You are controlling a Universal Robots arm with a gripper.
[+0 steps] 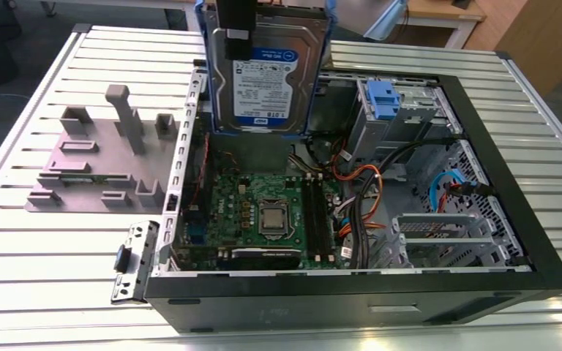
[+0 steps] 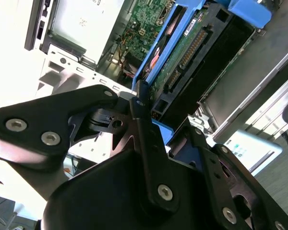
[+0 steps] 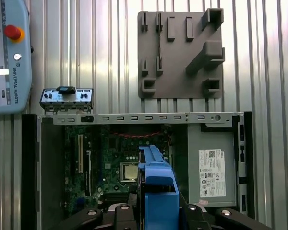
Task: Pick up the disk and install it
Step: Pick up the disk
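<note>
The disk (image 1: 266, 73) hangs upright on edge above the far side of the open computer case (image 1: 359, 300), its white-and-blue label facing the exterior view and its blue caddy framing it. My gripper (image 1: 237, 33) is shut on the disk from above. In the second wrist view the black fingers (image 2: 141, 120) clamp the blue caddy, and the disk's (image 2: 182, 57) green circuit-board side shows past them. In the first wrist view the caddy's blue edge (image 3: 156, 191) hangs over the motherboard (image 3: 120, 163).
Another blue-handled caddy (image 1: 383, 99) sits in the drive bay at the case's far right corner. A grey power supply box (image 3: 213, 163) lies inside the case. A grey fixture plate (image 1: 96, 157) lies on the slatted table left of the case. A teach pendant (image 3: 7, 57) rests at the table's edge.
</note>
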